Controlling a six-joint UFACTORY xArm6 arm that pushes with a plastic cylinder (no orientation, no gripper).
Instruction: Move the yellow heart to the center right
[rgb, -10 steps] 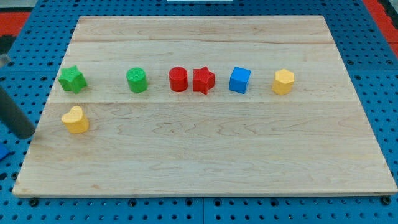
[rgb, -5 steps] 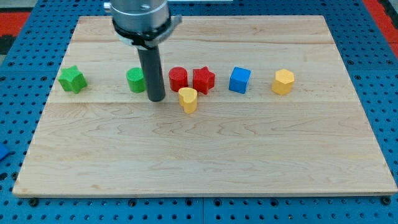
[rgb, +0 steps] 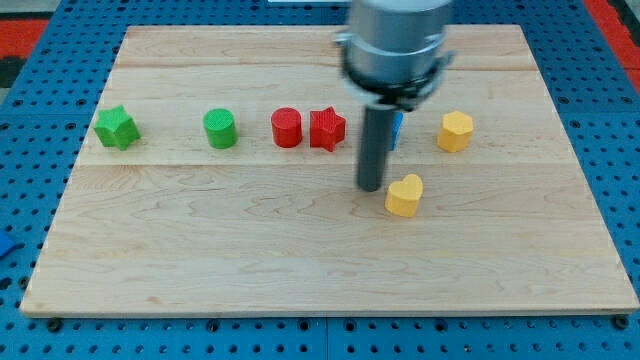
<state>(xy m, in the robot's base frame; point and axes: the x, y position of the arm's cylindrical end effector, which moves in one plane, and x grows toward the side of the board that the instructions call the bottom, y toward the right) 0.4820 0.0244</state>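
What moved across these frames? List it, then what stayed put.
The yellow heart slid from the view's left to right of centre, below the row. My tip followed, now just left of it. The green star, green cylinder and yellow hexagon stayed.

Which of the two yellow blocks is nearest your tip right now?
The yellow heart, just to the view's right of my tip. The yellow hexagonal block sits farther off, in the row toward the view's top.

- No text, label, brand, number or sign can be read anywhere: not on the blocks, the wooden board or the rod.
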